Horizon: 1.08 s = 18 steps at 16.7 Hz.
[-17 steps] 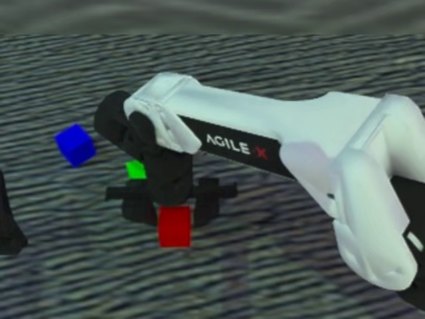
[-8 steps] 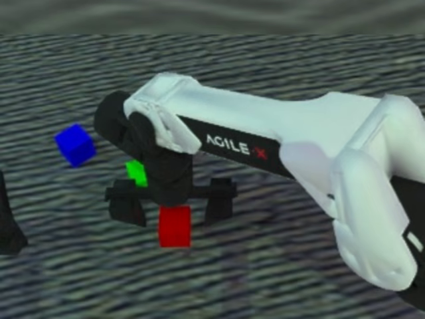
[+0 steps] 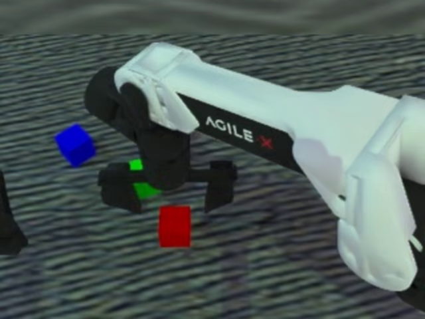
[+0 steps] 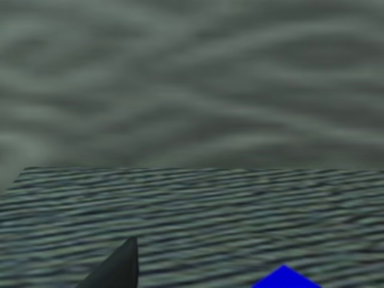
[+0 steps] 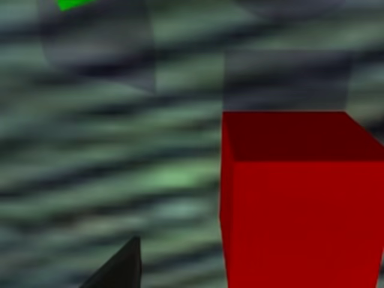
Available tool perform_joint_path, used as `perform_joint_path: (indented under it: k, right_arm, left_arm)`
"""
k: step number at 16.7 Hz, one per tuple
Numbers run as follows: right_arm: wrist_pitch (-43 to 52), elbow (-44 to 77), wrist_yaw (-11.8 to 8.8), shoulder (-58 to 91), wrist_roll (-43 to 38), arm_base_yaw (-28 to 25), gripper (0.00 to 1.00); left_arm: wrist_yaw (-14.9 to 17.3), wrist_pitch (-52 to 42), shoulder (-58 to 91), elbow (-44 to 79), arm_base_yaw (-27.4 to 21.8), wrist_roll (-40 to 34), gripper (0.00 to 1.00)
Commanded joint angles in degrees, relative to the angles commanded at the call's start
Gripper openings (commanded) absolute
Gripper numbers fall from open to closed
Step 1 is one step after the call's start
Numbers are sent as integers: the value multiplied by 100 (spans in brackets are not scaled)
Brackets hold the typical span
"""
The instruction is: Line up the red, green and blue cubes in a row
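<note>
The right gripper point(image 3: 167, 189) is hanging over the middle of the counter point(image 3: 279, 266) with its jaws spread wide and holding nothing. The red cube point(image 3: 174, 226) is resting on the counter just in front of and below the jaws, apart from both fingers; in the right wrist view it point(image 5: 297, 198) is filling the near field, sitting free on the surface. The green cube point(image 3: 141, 186) is lying partly hidden beneath the gripper body, near the red cube and slightly to its left and farther back. The blue cube point(image 3: 75, 144) is sitting well apart toward the counter's left side, and only a corner of it point(image 4: 287, 277) is showing in the left wrist view. The left gripper point(image 3: 8, 226) is waiting at the counter's left edge, mostly out of frame; whether its jaws are parted cannot be told.

Assessment of progress: the red cube appears to be placed and released. Red and green are sitting close together but not squarely aligned, so I judge the row as only partly begun. The green cube likely needs setting beside the red, and the blue cube is yet to be brought over. Roughly one of three placements looks complete.
</note>
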<state>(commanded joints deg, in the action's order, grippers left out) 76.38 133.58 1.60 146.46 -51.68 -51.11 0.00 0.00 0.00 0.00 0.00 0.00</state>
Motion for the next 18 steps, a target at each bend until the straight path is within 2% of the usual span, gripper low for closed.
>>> perform_joint_path:
  k: [4, 10, 14, 18]
  right_arm:
    - [580, 551, -3, -52, 13, -27, 100]
    - [479, 404, 48, -207, 102, 67, 100]
    - [-72, -494, 306, -1258, 586, 455, 100]
    - [-1021, -2133, 619, -3258, 1346, 1147, 100]
  left_arm:
    - [0, 0, 0, 0, 0, 0, 100]
    - [-4, -89, 130, 128, -27, 61, 100]
    - [-6, -609, 976, 940, -208, 429, 100]
    - [8, -1463, 2593, 2305, -526, 1035, 100]
